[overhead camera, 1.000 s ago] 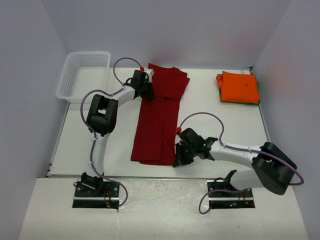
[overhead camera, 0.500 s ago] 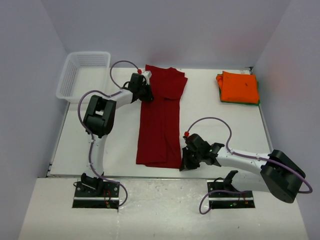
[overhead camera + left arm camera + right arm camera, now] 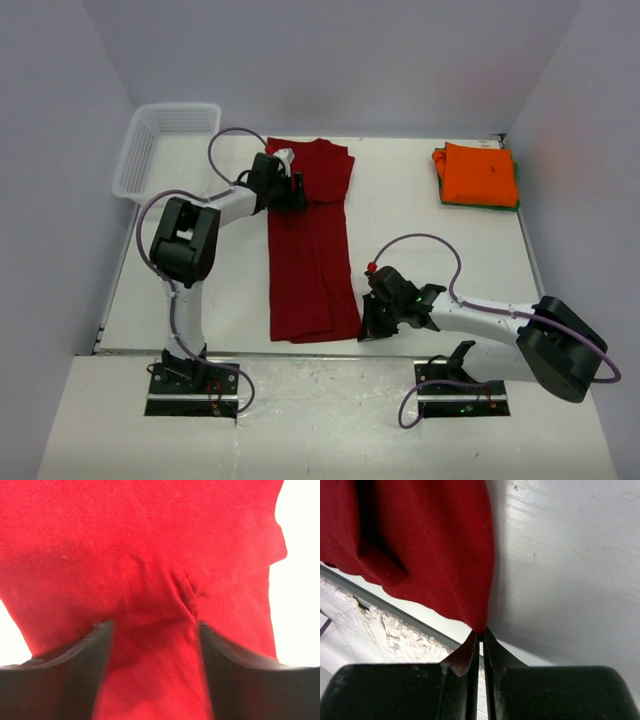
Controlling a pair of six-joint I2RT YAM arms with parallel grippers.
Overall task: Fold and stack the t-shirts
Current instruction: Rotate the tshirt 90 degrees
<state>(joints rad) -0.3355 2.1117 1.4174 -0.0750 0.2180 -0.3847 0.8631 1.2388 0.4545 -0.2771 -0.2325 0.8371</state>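
Note:
A dark red t-shirt, folded into a long strip, lies down the middle of the table. My left gripper rests over its far left part; in the left wrist view the left gripper stands open, with red cloth lying loose between the fingers. My right gripper is at the shirt's near right corner; the right wrist view has the right gripper shut on that corner of the shirt. A folded orange t-shirt lies at the far right on a green one that shows only an edge.
A white mesh basket stands at the far left corner. The table's near edge runs just below the shirt's hem and my right gripper. Grey walls close in the left, right and far sides.
The left gripper has opened and let go of the red shirt's far left part. The shirt has been drawn left and lies straighter. The right gripper moved slightly right and nearer, still pinching the corner.

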